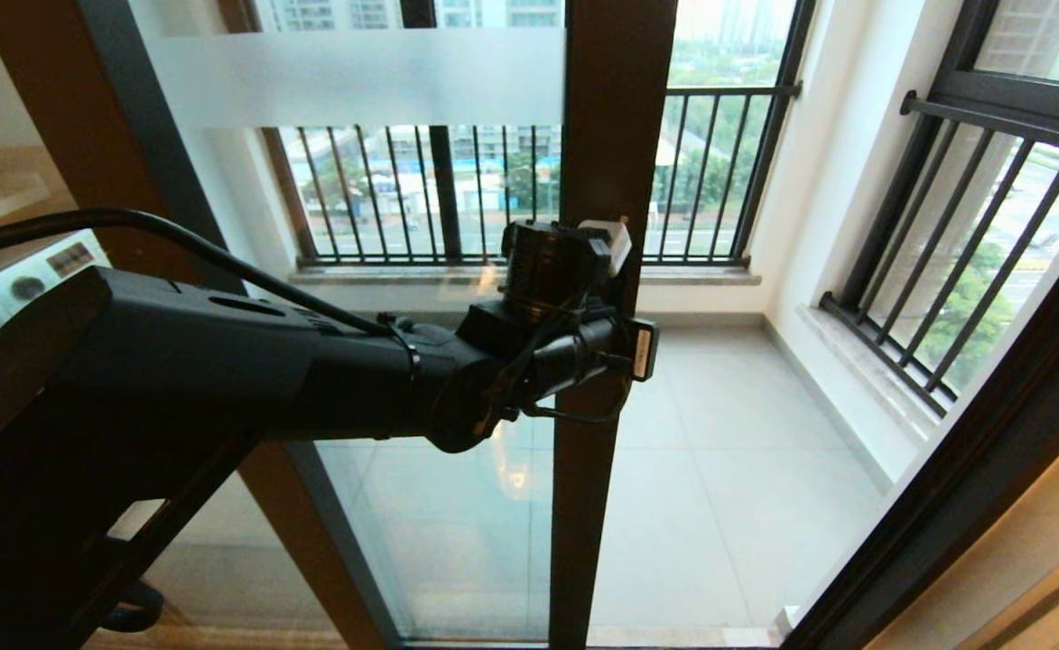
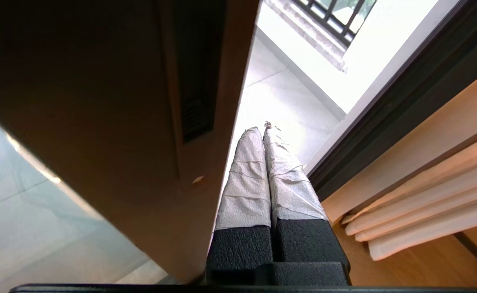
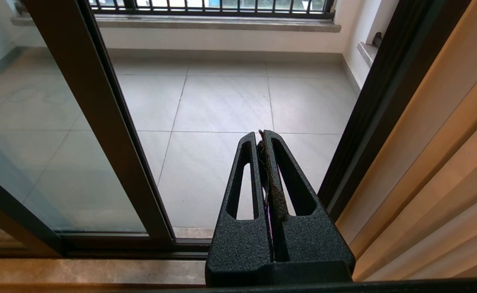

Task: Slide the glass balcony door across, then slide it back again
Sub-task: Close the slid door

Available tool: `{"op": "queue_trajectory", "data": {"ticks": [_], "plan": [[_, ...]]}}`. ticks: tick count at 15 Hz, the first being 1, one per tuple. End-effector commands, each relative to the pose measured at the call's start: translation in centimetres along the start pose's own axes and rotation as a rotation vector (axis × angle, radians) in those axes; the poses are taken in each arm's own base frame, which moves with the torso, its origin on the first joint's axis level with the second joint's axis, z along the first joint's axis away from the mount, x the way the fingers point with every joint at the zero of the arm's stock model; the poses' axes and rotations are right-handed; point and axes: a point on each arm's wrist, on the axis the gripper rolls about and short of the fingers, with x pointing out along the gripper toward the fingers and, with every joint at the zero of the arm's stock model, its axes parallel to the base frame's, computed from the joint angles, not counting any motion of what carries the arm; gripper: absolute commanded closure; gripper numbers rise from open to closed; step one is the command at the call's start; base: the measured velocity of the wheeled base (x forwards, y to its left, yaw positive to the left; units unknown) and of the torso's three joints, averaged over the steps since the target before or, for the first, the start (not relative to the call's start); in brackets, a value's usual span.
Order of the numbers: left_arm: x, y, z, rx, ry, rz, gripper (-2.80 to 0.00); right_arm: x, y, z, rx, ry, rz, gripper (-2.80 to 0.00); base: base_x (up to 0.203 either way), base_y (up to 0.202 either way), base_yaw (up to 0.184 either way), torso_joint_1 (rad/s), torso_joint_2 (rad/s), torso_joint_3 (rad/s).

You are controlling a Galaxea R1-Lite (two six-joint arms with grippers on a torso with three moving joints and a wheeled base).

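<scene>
The glass balcony door (image 1: pixel 613 135) stands partly slid across, its dark brown upright frame in mid-view and a frosted white band (image 1: pixel 357 77) over the glass near the top. My left gripper (image 1: pixel 617 239) reaches to that upright at mid-height. In the left wrist view the left gripper (image 2: pixel 261 129) is shut, its white-wrapped fingers (image 2: pixel 246 179) lying alongside the door's edge (image 2: pixel 222 122), beside the black handle slot (image 2: pixel 195 81). Nothing is between the fingers. My right gripper (image 3: pixel 261 136) is shut and empty, low over the threshold, apart from the door (image 3: pixel 100 122).
An open gap to the tiled balcony floor (image 1: pixel 728 469) lies right of the door. The dark door jamb (image 1: pixel 989 433) and beige curtain folds (image 2: pixel 425 215) stand on the right. Black-barred railings (image 1: pixel 962 244) line the balcony. A floor track (image 3: pixel 120 244) runs under the door.
</scene>
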Motion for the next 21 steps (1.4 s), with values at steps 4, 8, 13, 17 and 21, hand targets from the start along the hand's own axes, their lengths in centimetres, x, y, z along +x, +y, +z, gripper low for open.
{"op": "queue_trajectory", "data": {"ticks": [4, 8, 13, 17, 21], "plan": [[-2.1, -0.6, 2.4, -0.001, -0.057, -0.008, 0.0, 0.0, 0.0, 0.0, -0.001, 0.0, 0.0, 0.0, 0.0, 0.0, 0.0, 0.0, 0.0, 0.0], [-7.0, 2.5, 4.6, 0.0, -0.082, 0.067, 0.0, 0.0, 0.0, 0.0, -0.001, 0.0, 0.0, 0.0, 0.0, 0.0, 0.0, 0.0, 0.0, 0.0], [-21.3, 5.3, 8.2, 0.033, -0.186, 0.252, 0.0, 0.0, 0.0, 0.0, -0.001, 0.0, 0.002, 0.0, 0.0, 0.0, 0.0, 0.0, 0.0, 0.0], [-34.6, 5.0, 5.7, 0.022, -0.228, 0.513, 0.0, 0.0, 0.0, 0.0, -0.001, 0.0, 0.0, 0.0, 0.0, 0.0, 0.0, 0.0, 0.0, 0.0], [-44.1, 4.4, 1.2, 0.028, -0.203, 0.846, 0.0, 0.0, 0.0, 0.0, -0.001, 0.0, 0.0, 0.0, 0.0, 0.0, 0.0, 0.0, 0.0, 0.0]]}}
